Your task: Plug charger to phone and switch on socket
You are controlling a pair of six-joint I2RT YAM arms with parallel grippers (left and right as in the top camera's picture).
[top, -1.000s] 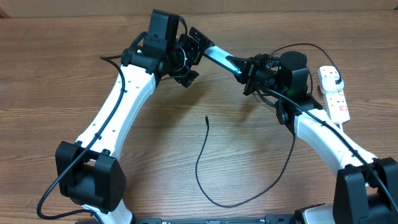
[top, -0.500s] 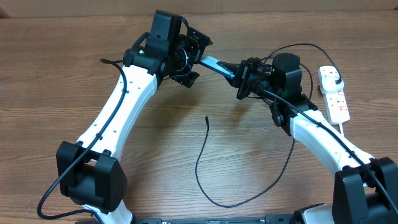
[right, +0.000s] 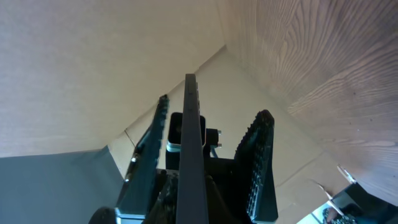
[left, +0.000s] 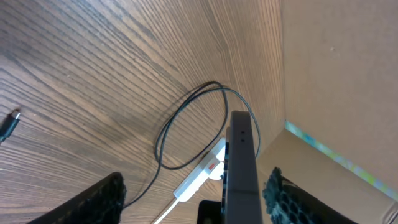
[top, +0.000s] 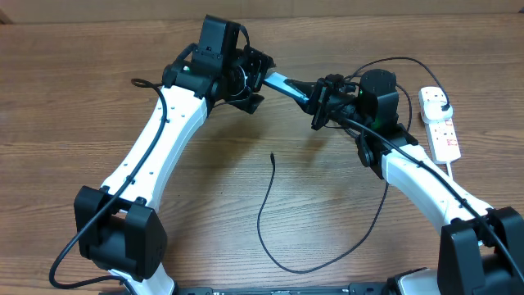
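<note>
The phone point(top: 286, 83) hangs above the table between both arms, its teal screen showing in the overhead view. My right gripper point(top: 320, 103) is shut on its right end. Around its left end stands my left gripper point(top: 259, 70), open. In the left wrist view the phone point(left: 242, 162) is edge-on, close to the right finger point(left: 292, 199) and far from the left finger point(left: 93, 202). The charger's black cable point(top: 264, 217) lies loose on the table, its tip point(top: 272, 155) pointing away from me. The white socket point(top: 442, 127) lies at the far right with a black plug point(top: 440, 102) in it.
The black cable loops from the plug behind my right arm point(top: 426, 184) and round to the front of the table. A white cord point(top: 449, 166) leaves the socket's near end. A cardboard wall point(left: 336, 68) stands along the table's far edge.
My right gripper carried the phone leftward toward the left gripper. The left gripper's fingers have narrowed around the phone's end. The cable and socket have not moved.
</note>
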